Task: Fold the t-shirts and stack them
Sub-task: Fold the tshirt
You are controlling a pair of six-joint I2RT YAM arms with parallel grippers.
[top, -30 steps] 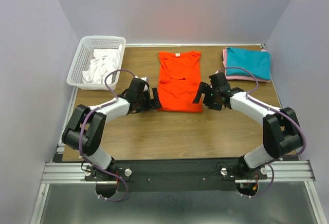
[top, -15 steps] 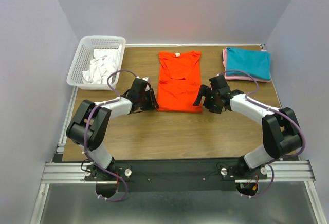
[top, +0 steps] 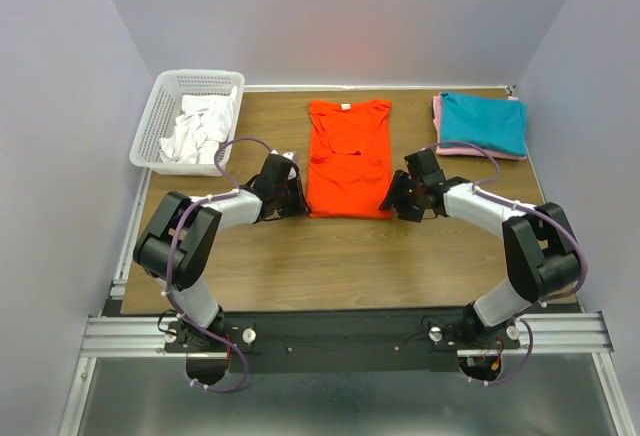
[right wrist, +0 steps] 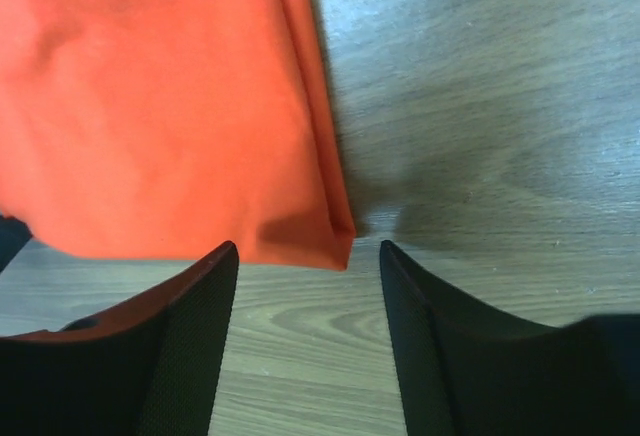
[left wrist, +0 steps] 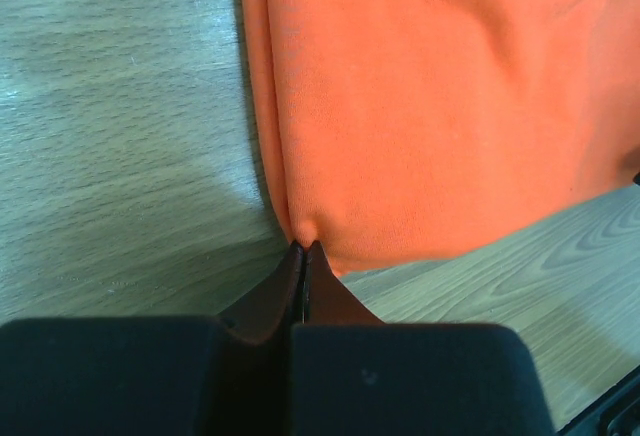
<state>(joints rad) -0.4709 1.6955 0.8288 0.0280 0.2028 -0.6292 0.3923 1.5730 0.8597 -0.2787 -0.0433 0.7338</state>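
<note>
1. Two shirts look finished. The teal t-shirt (top: 482, 121) lies folded on top of the pink t-shirt (top: 437, 114) at the far right corner of the table (top: 340, 256). The pink one shows only as a rim along the teal one's edges.
2. One shirt is in hand. The orange-red t-shirt (top: 348, 156) lies flat at the middle of the table, collar at the far end. Its sleeves are turned in, so it forms a long narrow panel. I judge the lengthwise folds made and the crosswise fold not yet done.
3. The left gripper (left wrist: 303, 251) is closed at the shirt's near left corner. The cloth puckers right at its tips, so it appears to pinch that corner.
4. The right gripper (right wrist: 308, 248) has its jaws apart, one on each side of the near right corner, with nothing clamped between them.
5. Several white t-shirts (top: 200, 128) lie crumpled in the mesh basket (top: 165, 91) at the far left. Those, the last fold of the orange-red one and its move to the stack look like what is left.
6. The surface is brown wood-grain board, and the shirt lies smooth on it. Plain pale grey-lilac walls (top: 330, 16) close in the left, far and right sides. A metal rail (top: 340, 334) runs along the near edge and carries both arm bases.
</note>
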